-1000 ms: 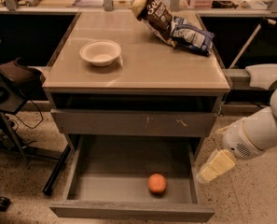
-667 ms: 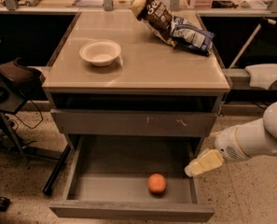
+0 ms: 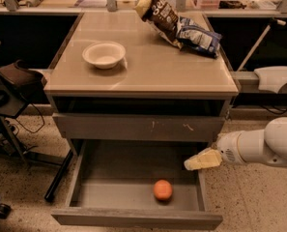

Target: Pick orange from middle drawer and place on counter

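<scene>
The claw (image 3: 202,160) is being held above the right wall of the open middle drawer (image 3: 111,175), carried by a white arm (image 3: 261,146) that is reaching in from the right. Whether the claw is spread or pressed together cannot be told. The orange (image 3: 163,190) is being left below and to the left of the claw, apart from it, on the drawer floor near the front panel.

Several slips are being risked. The round fruit is likely to be rolled further left across the smooth floor if it is nudged off-centre. The scratched drawer front (image 3: 138,128), just up and left of the claw, could be struck while the fruit is being lifted out. The drawer wall directly beneath the claw could be clipped on the way down. Once set on the glossy bench (image 3: 181,74) above the claw, the fruit could be sent rolling.

Far up and left, a shallow round white bowl (image 3: 103,54) is being shown matte against the flat beige bench. The drawer is being seen as dull grey and boxy. Straight above the claw, crinkled shiny snack bags (image 3: 181,25) are being propped together. The claw itself is being seen as pale, cream and wedge-shaped, the arm as smooth and rounded.
</scene>
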### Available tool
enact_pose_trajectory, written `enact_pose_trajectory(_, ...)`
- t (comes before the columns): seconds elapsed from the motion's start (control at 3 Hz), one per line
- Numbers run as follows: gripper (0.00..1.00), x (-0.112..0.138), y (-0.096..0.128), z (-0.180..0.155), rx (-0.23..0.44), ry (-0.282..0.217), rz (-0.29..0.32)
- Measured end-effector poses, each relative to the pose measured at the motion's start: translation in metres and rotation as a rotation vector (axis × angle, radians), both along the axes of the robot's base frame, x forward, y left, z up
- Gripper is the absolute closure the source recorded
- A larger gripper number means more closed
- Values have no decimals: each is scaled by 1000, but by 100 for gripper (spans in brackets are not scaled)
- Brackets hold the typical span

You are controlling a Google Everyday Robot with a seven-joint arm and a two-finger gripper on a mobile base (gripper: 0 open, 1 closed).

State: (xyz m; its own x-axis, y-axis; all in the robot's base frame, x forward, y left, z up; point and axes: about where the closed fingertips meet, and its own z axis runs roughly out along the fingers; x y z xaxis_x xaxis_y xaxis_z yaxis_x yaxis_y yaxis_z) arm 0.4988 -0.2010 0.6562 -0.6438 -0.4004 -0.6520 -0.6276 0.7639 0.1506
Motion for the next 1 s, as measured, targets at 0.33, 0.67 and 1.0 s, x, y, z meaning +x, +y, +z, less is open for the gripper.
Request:
enact_pose_trajectory(0.33,0,-3,4,-5,4,-2,-3)
enact_pose_trajectory(0.67,0,-16,23,-61,28,53,-10)
enact_pose_trajectory(1.0,0,-27,40,-135,42,146,-51)
